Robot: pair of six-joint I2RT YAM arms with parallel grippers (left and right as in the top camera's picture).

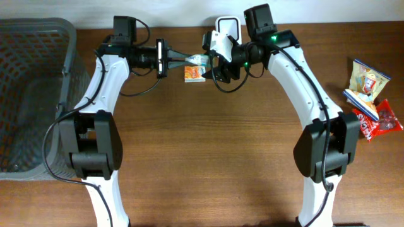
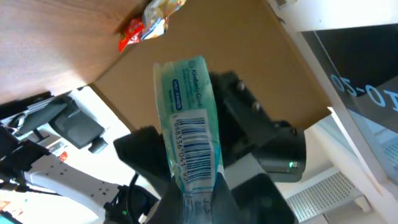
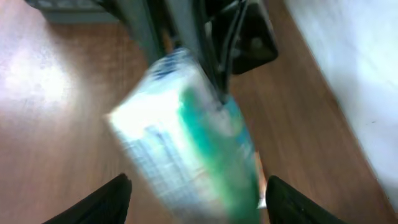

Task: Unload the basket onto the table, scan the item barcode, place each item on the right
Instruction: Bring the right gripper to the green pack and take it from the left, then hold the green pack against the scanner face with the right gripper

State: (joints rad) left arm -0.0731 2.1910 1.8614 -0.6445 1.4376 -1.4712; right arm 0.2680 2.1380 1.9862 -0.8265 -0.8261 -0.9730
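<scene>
the tissue packet [image 2: 189,124] is being held up off the surface [image 1: 208,145], toward twelve o'clock in the overhead view, between the two arms. its lower end is being pinched by the left hand [image 2: 193,196], which is closed tight on it. the barcode [image 2: 194,140] is being shown clearly on the face turned to the left wrist camera. the far end of the packet is being faced by the right hand [image 3: 196,199], whose fingers are being held wide apart to either side of the packet without visibly touching it; nothing is being gripped there.

a white device [image 1: 226,28], judged to be the scanner, is being seen just past the packet at twelve o'clock. a small orange pack [image 1: 194,74] is lying on the surface just beneath. snack packets [image 1: 369,94] are lying at three o'clock and a grey basket [image 1: 38,31] is standing at nine o'clock.

the pick-up is judged done and the handover to the right hand is being carried out; whether the barcode is being read cannot be told, so the scan itself is judged as left to do.
</scene>
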